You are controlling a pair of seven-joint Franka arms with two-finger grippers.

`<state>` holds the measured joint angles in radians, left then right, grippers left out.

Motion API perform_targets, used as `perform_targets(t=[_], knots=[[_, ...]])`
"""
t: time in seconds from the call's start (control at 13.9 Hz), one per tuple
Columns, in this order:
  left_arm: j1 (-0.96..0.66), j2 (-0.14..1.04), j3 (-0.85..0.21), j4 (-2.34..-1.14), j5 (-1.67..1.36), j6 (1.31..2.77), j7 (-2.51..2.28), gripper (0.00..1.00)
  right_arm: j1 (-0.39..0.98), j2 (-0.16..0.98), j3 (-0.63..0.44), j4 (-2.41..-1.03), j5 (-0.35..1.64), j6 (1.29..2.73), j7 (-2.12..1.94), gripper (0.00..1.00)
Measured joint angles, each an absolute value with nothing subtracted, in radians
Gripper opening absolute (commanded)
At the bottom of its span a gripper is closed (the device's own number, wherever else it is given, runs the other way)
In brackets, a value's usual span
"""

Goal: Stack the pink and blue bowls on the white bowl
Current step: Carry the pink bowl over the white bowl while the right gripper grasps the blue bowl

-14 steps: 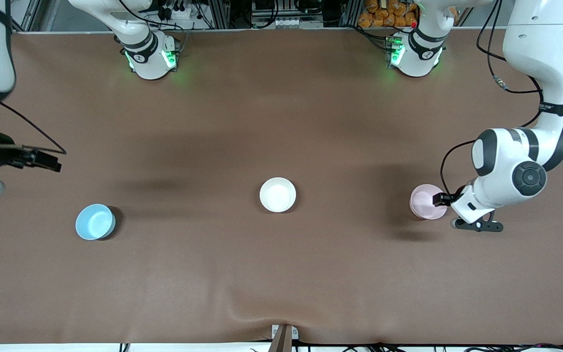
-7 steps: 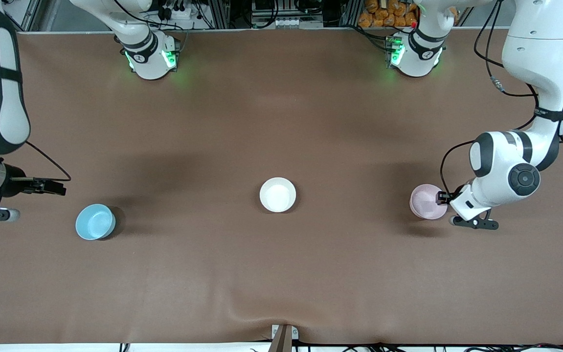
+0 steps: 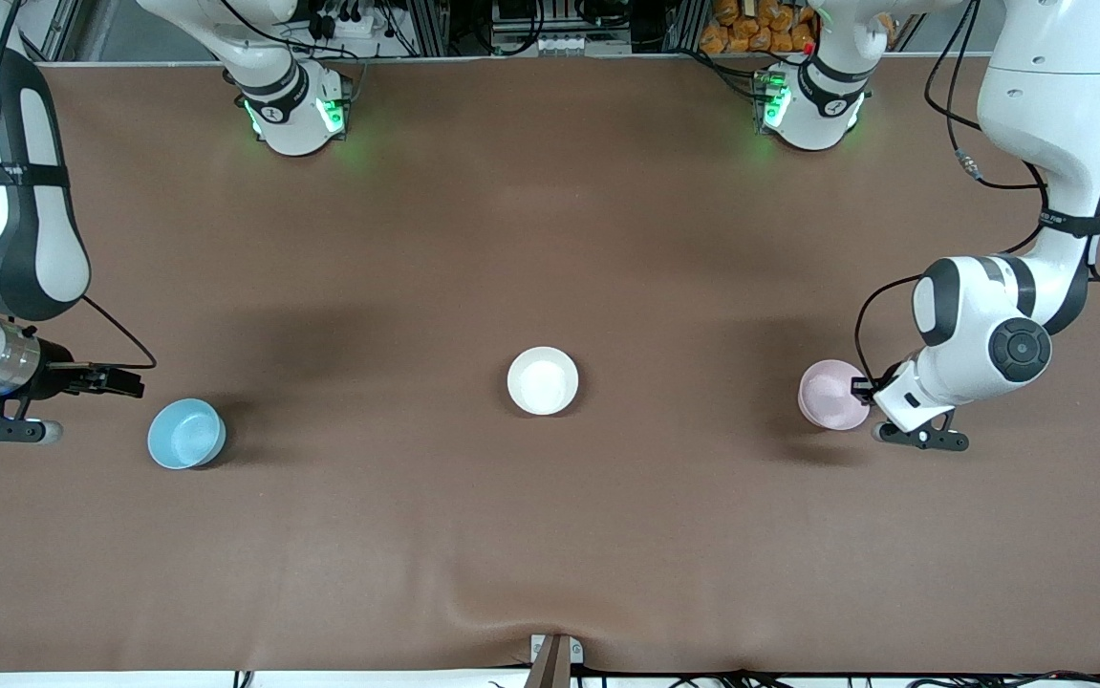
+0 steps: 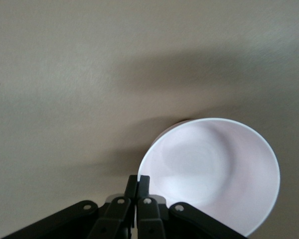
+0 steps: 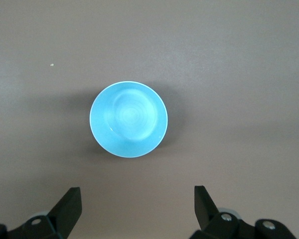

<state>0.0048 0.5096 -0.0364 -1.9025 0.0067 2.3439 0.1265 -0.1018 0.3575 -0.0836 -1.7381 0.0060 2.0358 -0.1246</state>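
Observation:
The pale pink bowl point(image 3: 831, 394) point(image 4: 214, 174) stands toward the left arm's end of the table. My left gripper point(image 3: 860, 390) point(image 4: 138, 181) is shut on its rim, one finger inside and one outside. The white bowl point(image 3: 543, 380) sits alone in the middle of the table. The sky blue bowl point(image 3: 186, 433) point(image 5: 128, 118) rests toward the right arm's end. My right gripper point(image 3: 124, 382) point(image 5: 137, 204) hangs open over the bare table just beside the blue bowl, with nothing between its fingers.
The brown table mat point(image 3: 550, 535) has a small wrinkle at its front edge. Both arm bases point(image 3: 296, 115) point(image 3: 808, 105) stand along the back edge, with cables and equipment at the rear.
My left gripper's fingers have closed on the pink bowl's rim. The right arm has swung in over the table, bringing its open gripper closer to the blue bowl.

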Motion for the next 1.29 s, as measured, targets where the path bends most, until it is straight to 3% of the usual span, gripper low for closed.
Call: perform_targets(t=[0.5,1.08,1.15,1.22,1.29], knots=[[-0.052,0.489,-0.105,-1.656,-0.05,2.101,-0.019,0.0,-0.106,0.427,-0.085,-1.754,-0.018,2.186,-0.141,1.0],[-0.347,0.51,-0.111,-1.582,-0.149,2.089,-0.373,0.0,-0.151,0.593,-0.085,-1.759,-0.019,2.386,-0.195,1.0],[-0.369,0.518,-0.111,-1.579,-0.154,2.089,-0.399,0.0,-0.151,0.602,-0.085,-1.759,-0.019,2.393,-0.195,0.85],[-0.393,0.531,-0.111,-1.571,-0.157,2.09,-0.427,0.0,-0.151,0.608,-0.085,-1.759,-0.019,2.396,-0.195,0.49],[-0.42,0.549,-0.111,-1.555,-0.157,2.094,-0.462,0.0,-0.151,0.614,-0.084,-1.759,-0.019,2.398,-0.195,0.2]])
